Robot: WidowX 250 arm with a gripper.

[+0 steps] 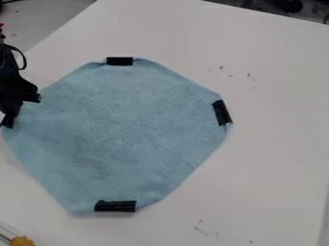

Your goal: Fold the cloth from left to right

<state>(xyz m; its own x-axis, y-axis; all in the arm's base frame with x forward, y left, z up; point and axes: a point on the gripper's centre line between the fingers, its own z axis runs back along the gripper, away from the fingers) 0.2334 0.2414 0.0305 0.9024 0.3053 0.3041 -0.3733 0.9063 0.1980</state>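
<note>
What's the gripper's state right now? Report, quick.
Gripper: at the left side of the blue cloth; whether open or closed cannot be told.

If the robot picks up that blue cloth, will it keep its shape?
Probably not: the cloth looks thin and soft, with uneven edges, so it should droop. The black strips along them may stiffen those spots slightly.

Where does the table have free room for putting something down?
Free, but for small marks: the table between the cloth and its own right edge. Crowded: the cloth's left side, by the gripper, and lower left, by a yellow thing.
</note>
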